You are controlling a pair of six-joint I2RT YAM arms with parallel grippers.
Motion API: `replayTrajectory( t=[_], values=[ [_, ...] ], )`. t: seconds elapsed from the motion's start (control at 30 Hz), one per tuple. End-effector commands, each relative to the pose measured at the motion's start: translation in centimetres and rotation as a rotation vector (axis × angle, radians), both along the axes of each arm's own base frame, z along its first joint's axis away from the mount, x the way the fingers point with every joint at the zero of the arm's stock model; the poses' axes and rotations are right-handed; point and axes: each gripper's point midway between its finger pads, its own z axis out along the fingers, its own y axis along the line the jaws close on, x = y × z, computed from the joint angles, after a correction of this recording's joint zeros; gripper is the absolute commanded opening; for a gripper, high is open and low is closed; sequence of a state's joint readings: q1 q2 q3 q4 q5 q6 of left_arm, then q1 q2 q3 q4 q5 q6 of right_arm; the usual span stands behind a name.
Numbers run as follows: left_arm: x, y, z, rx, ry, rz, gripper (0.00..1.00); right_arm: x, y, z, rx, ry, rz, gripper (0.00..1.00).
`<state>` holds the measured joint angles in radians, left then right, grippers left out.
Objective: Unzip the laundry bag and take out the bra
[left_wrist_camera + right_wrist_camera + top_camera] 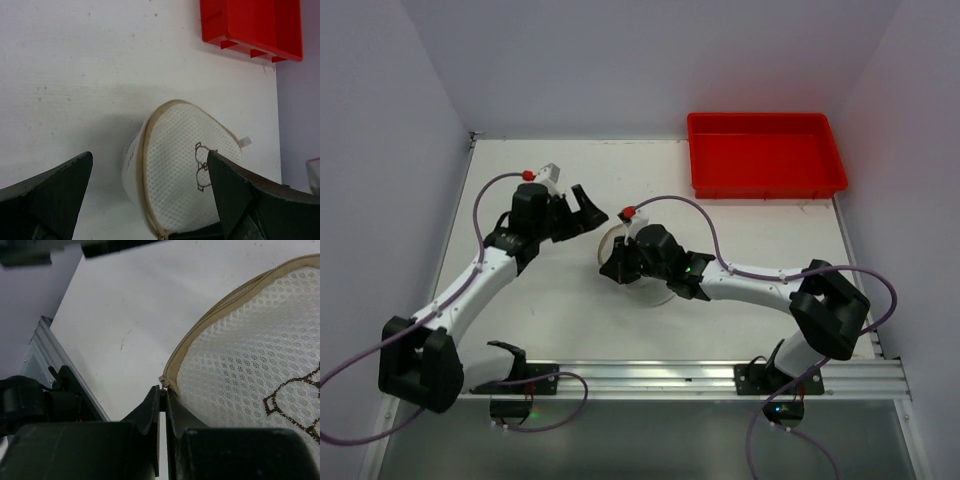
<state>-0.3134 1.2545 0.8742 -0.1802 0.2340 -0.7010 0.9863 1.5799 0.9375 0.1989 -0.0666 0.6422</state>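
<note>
The white mesh laundry bag (611,239) lies mid-table, mostly covered by my right gripper (613,268). In the right wrist view the bag (250,355) shows a beige zipper (215,310) round its rim, closed along its visible length, and a brown line drawing. My right gripper (163,392) is shut on the zipper pull (162,381). My left gripper (588,212) is open just left of and above the bag. In its wrist view the bag (175,165) lies between the spread fingers of the left gripper (150,155), untouched. The bra is hidden.
A red plastic tray (765,152) stands at the back right, and it also shows in the left wrist view (252,27). A metal rail (700,378) runs along the near table edge. White walls enclose the table on three sides.
</note>
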Motion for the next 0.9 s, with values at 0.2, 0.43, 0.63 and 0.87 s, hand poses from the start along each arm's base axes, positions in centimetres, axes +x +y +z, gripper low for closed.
replayTrajectory(
  t=[0.2,0.43,0.63,0.87],
  values=[
    [-5.6,-1.7,-3.5,-0.128,0.093,-0.029,0.83,1.7,0.5,3.4,0.079,-0.078,-0.050,0.00],
    [-5.5,-2.8,-4.2,-0.111,0.103,-0.013,0.18,0.8,-1.4,3.0,0.040,-0.086,-0.053,0.00],
    [-5.2,-2.0,-3.3,-0.075,0.071,0.004,0.00,0.7,-7.6,1.9,-0.111,-0.168,-0.142,0.00],
    [-6.8,-1.0,-4.2,-0.026,0.080,-0.033,0.00,4.6,-20.1,-1.5,-0.278,-0.127,-0.410,0.00]
  ],
)
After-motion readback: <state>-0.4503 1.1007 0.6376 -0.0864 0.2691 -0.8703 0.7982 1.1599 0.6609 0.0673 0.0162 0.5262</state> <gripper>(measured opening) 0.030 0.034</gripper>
